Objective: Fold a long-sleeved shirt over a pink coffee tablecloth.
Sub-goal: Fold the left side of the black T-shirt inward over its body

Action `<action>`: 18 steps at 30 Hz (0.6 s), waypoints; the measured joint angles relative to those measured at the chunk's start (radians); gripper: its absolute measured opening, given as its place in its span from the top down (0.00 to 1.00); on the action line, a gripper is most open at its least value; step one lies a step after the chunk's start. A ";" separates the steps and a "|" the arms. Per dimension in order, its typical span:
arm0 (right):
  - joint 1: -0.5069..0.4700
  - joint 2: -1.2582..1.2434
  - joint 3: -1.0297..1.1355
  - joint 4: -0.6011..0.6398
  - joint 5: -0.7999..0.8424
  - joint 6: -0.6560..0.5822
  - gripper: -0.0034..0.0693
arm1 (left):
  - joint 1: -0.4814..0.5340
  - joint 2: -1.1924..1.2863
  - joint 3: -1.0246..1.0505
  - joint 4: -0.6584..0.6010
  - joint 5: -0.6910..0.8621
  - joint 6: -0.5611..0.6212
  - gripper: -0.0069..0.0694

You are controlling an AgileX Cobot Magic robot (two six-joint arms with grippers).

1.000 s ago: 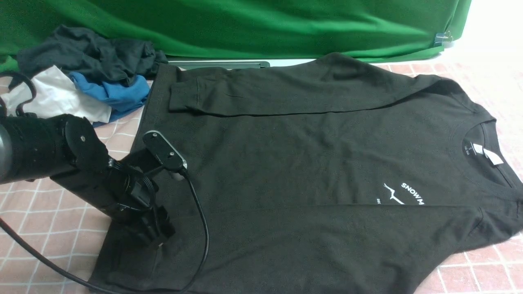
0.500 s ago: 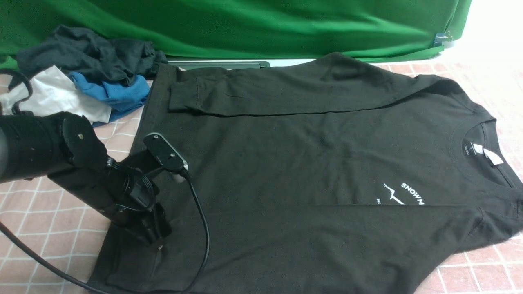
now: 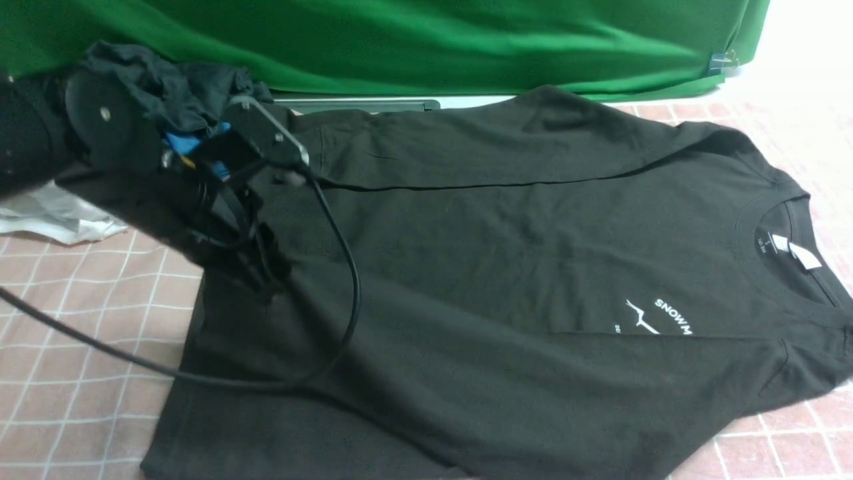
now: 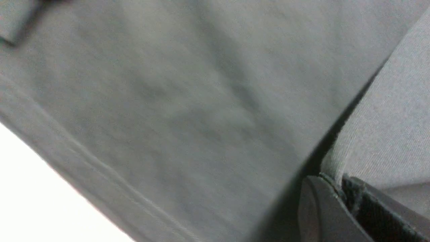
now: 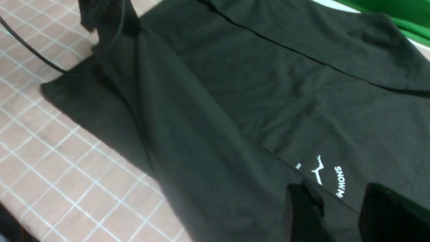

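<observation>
Jaws of the left gripper are pressed together on a fold of the long-sleeved shirt, tenting it above the pink coffee tablecloth. Its cable loops across the shirt just beside them. Behind the arm a clothes pile (mostly hidden) sits before the green backdrop. On the right gripper the jaws stand spread near the chest print, its 2 fingers cut off at the frame edge.

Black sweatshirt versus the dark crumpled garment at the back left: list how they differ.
The sweatshirt lies spread wide over the pink tablecloth; the crumpled garment sits bunched in a heap. The sweatshirt carries a white chest print and neck label; the garment shows none. The left pincer grips the sweatshirt's sleeve, not the garment. Both are dark fabric.
</observation>
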 joint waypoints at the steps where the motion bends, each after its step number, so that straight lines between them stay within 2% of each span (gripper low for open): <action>1: 0.000 0.005 0.000 -0.002 0.000 0.002 0.62 | 0.000 0.001 -0.018 0.010 0.000 0.000 0.86; 14: 0.000 0.046 0.000 -0.004 -0.008 0.029 0.62 | 0.001 0.158 -0.153 0.041 -0.055 -0.001 0.86; 18: 0.000 0.047 0.000 -0.006 -0.008 0.042 0.62 | 0.001 0.224 -0.192 0.092 -0.083 -0.063 0.86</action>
